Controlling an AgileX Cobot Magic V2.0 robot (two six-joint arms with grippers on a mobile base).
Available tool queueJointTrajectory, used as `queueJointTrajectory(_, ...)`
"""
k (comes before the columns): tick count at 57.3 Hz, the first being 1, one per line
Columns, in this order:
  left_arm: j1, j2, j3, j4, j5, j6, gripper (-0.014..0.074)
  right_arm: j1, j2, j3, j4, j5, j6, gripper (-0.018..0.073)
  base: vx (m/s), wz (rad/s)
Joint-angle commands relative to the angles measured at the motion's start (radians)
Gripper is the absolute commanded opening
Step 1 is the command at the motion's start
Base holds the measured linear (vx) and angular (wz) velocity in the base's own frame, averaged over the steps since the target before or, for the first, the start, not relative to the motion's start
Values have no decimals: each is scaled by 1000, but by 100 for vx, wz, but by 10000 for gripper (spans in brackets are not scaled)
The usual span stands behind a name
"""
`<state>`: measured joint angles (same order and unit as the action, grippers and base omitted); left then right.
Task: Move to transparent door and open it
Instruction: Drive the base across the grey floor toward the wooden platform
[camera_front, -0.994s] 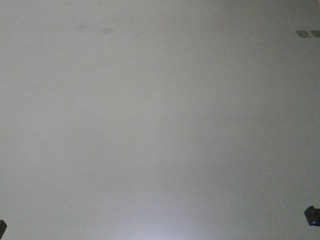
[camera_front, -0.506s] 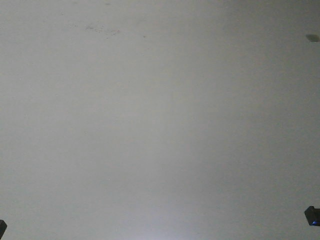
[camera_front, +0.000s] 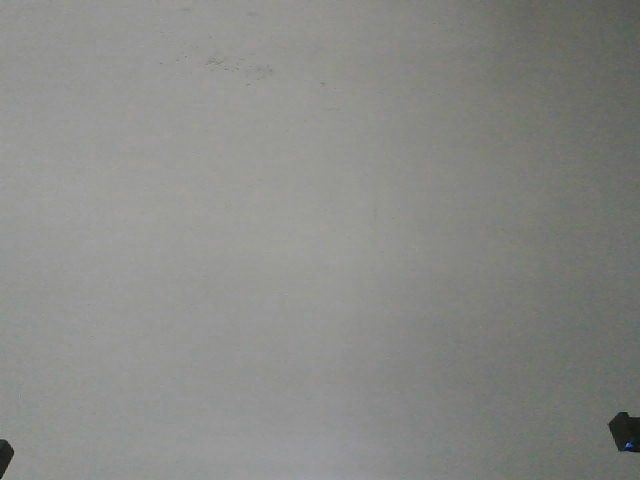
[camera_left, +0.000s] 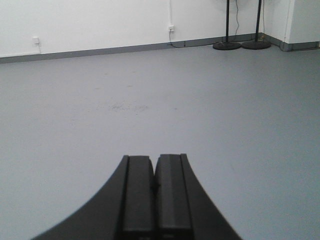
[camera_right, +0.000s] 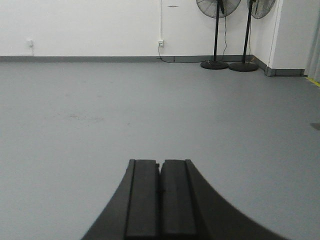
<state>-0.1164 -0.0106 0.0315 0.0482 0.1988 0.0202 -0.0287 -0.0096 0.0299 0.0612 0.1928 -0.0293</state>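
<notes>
**Entry: approach stage, door not yet sighted**

- Item 1, transparent door: absent from all three views. Its place cannot be told. No glass panel, white frame or grey handle appears anywhere.
- Item 2, left gripper (camera_left: 154, 165): bottom centre of the left wrist view. The jaws are pressed together with nothing between them. It is held level above the floor (camera_left: 225, 115).
- Item 3, right gripper (camera_right: 160, 167): bottom centre of the right wrist view. The jaws likewise meet, and it carries nothing.
- Item 4, front view: bare grey floor fills the frame. There is a faint scuff patch (camera_front: 235, 67) at upper left. Small dark pieces (camera_front: 624, 432) sit at the two lower corners, and what they are cannot be told.
- Item 5, far end of room: a white wall (camera_right: 90, 25) with grey skirting (camera_right: 100, 58) runs across the top of both wrist views. A wall socket (camera_right: 161, 43) sits at upper centre.
- Item 6, left fan (camera_right: 215, 64) and right fan (camera_right: 243, 66): they stand on round black bases just beside each other at upper right, close to the wall corner.

Judgement:
- The task looks barely begun, and the step in hand is travel and search.
- To do it well, turn the base slowly until the handled panel enters a wrist view.
- Then drive in square to the door and stop short of the glass.
- Keep both arms low and steady during travel.
- Spread the jaws only once the handle is near, and take the handled panel, not a plain one
</notes>
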Motion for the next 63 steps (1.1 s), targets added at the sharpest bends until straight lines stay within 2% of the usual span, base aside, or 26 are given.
queueJointTrajectory(1,1,-13,15,-2,-79,-3,-3,-4,-16,5,-3,-85,-8,-1,22,12)
queueJointTrajectory(34,1,-13,15,-2,-79,-3,-3,-4,-16,5,-3,-85,-8,-1,28,19)
queueJointTrajectory(63,1,-13,15,-2,-79,-3,-3,-4,-16,5,-3,-85,-8,-1,40,14)
